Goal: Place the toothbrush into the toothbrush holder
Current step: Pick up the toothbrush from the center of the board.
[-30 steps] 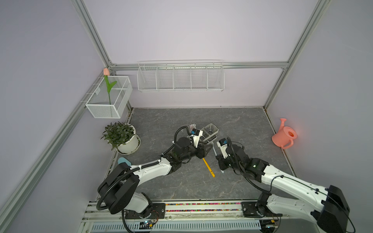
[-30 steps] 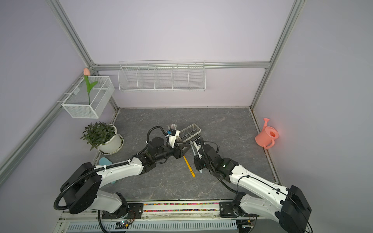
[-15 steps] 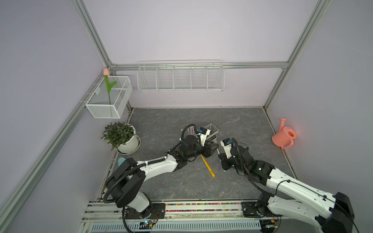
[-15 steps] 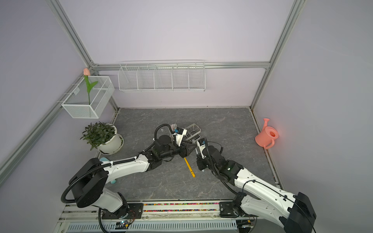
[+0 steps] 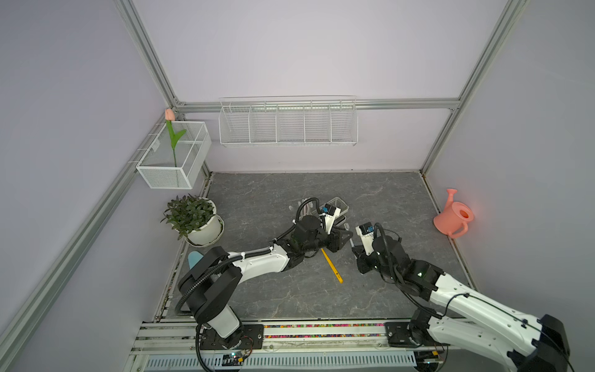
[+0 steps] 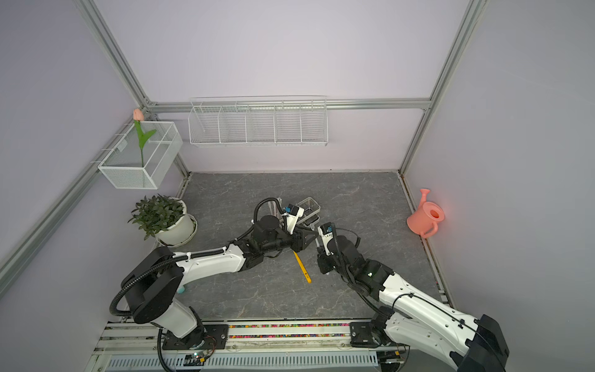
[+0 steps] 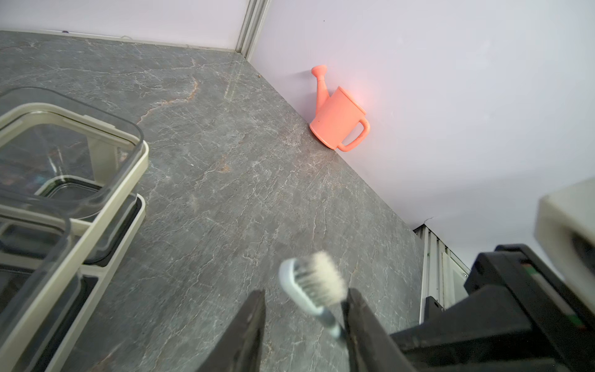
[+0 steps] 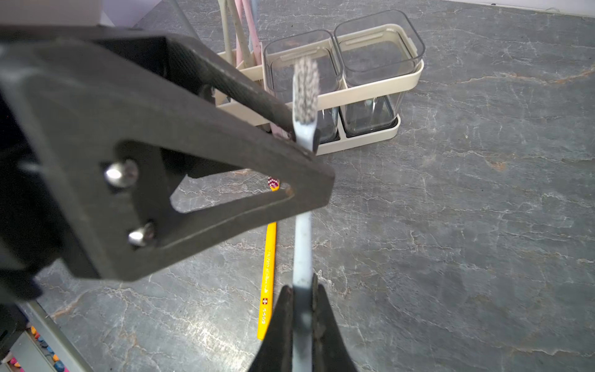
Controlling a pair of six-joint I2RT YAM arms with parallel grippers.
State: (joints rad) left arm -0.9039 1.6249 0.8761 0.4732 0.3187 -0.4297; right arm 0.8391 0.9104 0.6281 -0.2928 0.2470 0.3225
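Lilac walls close in a grey marbled desk [image 5: 257, 193], with a white mesh box [image 5: 174, 161] and a potted plant [image 5: 190, 214] at the far left. Next comes the left gripper [image 7: 306, 291], whose fingers stand apart on either side of the toothbrush [image 8: 302, 244] just below its bristles, one finger touching or nearly touching the neck. Just beyond sits the toothbrush holder [image 8: 367, 91], a cream rack with two clear cups and several pink and cream brushes [image 8: 244, 32] in its end compartment. A yellow toothbrush [image 8: 269, 273] lies flat on the desk beside the brush. It carries a small red badge with a white cross and a line of print too small to read; no brand or lettering shows on the brush or the holder. The toothbrush is off the desk, not yet in the holder, its head towards the cups. The right gripper [image 8: 302, 288] has its fingers clamped on the pale blue handle low down. I judge the brush light, stiff and smooth, so it could swivel in a narrow pinch. The slim neck or mid-handle is the sound place to take it, never the soft bristles. The rack looks light and could slide if knocked. A coral watering can [image 5: 452, 220] stands at the far right.
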